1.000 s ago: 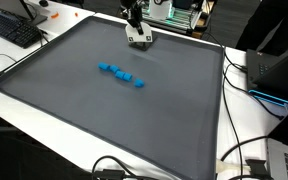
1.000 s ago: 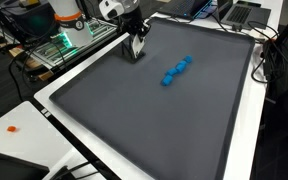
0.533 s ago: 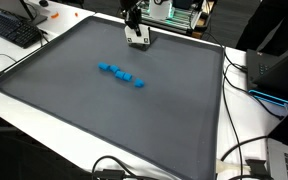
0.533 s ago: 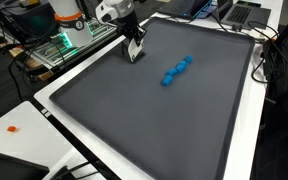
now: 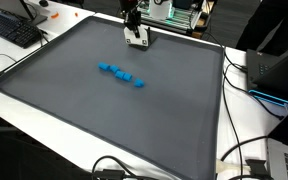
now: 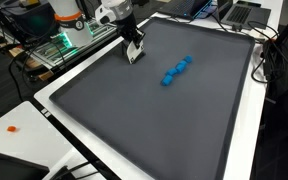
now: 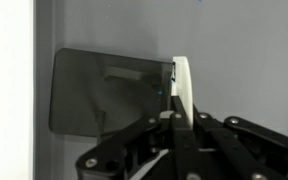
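My gripper (image 5: 135, 30) hangs over the far edge of a dark grey mat (image 5: 84, 115), also seen in the other exterior view (image 6: 131, 42). It is shut on a thin white flat piece (image 5: 137, 41), which hangs below the fingers just above the mat (image 6: 154, 125). In the wrist view the jaws (image 7: 174, 120) pinch this white piece (image 7: 182, 85) edge-on, and a dark rectangular plate lies on the mat beside it. A short row of small blue blocks (image 5: 121, 74) lies near the mat's middle, well apart from the gripper, and shows in both exterior views (image 6: 176, 71).
A black keyboard (image 5: 12, 28) lies on the white table beside the mat. Black cables (image 5: 239, 150) and a dark device with a blue light (image 5: 274, 80) sit along another side. Green-lit electronics (image 6: 69, 40) stand behind the arm. A small orange thing (image 6: 12, 128) lies on the table.
The gripper has shifted slightly sideways along the mat's far edge with the white piece still in it. The blue blocks have not moved.
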Controlling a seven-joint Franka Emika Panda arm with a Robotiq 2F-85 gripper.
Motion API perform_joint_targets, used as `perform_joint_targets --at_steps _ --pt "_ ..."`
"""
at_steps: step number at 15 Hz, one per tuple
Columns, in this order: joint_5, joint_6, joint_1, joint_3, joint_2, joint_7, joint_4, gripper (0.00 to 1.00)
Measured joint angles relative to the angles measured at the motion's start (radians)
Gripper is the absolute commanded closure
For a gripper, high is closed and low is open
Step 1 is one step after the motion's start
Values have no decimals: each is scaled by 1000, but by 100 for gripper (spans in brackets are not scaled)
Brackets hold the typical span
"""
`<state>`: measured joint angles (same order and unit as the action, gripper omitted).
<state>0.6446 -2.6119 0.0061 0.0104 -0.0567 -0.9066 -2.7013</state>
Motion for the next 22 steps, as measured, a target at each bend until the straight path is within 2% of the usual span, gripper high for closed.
perform_joint_targets --at_steps 14,20,21,22 --pt "-2 -54 10 29 14 0 -7 99" --pt "-14 -76 20 42 25 -43 -7 99" --pt "-19 -79 22 42 26 -53 -7 71" --pt "-24 -79 23 42 26 -59 -7 70"
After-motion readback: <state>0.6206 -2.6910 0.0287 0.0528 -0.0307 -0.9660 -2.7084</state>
